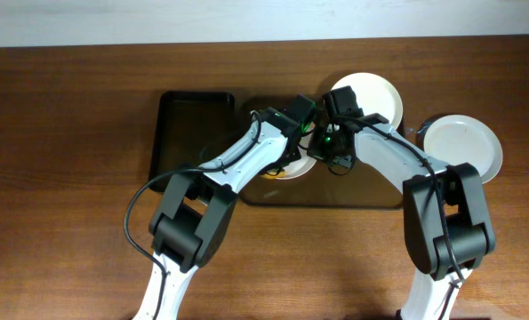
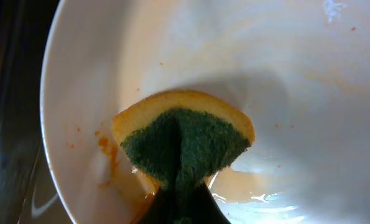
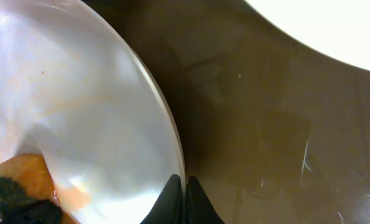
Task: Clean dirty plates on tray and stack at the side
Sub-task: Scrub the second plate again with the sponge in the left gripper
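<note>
Two arms are meeting over the dark glossy rectangular tray (image 1: pixel 317 191), and a black rectangular tray (image 1: pixel 193 124) is lying just left of it. On the glossy tray, the left gripper (image 2: pixel 181 190) is clamping a yellow sponge with a green scouring face (image 2: pixel 185 140) and pressing it on the round white plate smeared with orange (image 2: pixel 265 74). The right gripper (image 3: pixel 185 199) is pinching that plate's rim between closed jaws. A clean round white plate (image 1: pixel 464 147) is resting just right of the tray.

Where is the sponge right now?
Left wrist view, centre: the sponge is held in the left gripper, pressed on the dirty plate, whose rim the right gripper pinches.
</note>
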You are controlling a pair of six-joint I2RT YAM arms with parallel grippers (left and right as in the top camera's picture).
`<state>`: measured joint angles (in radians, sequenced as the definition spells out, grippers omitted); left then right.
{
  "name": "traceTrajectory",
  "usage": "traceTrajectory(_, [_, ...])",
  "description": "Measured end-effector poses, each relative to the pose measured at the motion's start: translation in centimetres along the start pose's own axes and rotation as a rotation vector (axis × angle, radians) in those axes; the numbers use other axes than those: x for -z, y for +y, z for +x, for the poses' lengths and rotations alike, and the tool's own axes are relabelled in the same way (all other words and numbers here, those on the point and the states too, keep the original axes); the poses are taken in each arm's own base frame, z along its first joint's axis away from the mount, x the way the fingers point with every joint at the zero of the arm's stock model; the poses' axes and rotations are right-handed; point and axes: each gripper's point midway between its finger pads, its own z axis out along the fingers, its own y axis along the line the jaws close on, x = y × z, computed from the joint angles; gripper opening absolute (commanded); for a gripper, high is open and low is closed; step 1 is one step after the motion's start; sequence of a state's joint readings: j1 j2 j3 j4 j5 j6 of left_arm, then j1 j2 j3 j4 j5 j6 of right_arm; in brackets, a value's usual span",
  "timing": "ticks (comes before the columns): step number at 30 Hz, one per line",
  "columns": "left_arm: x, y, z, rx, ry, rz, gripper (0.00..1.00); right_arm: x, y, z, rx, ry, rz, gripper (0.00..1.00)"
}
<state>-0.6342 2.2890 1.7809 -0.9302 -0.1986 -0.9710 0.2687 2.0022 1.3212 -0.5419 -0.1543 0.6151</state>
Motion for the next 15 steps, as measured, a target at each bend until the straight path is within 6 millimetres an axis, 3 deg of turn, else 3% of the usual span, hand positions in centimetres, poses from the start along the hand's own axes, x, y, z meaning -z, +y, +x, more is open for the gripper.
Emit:
traceTrajectory(5, [0.0,1.5,-0.8,0.049,-0.060,-0.073,0.00,0.0,0.5,0.5,0.022,0.024,-0.025,0.04])
traceTrajectory(10, [-0.3,3.5,-3.5,0.057,-0.188,-0.183,0.00,0.0,0.6,1.0,0.024,0.044,-0.030,0.04])
traceTrajectory(15, [-0.5,3.5,-5.2,0.025,-0.258,-0.213,0.00,-0.2,0.4,1.4,0.023,0.050,-0.036,0.04])
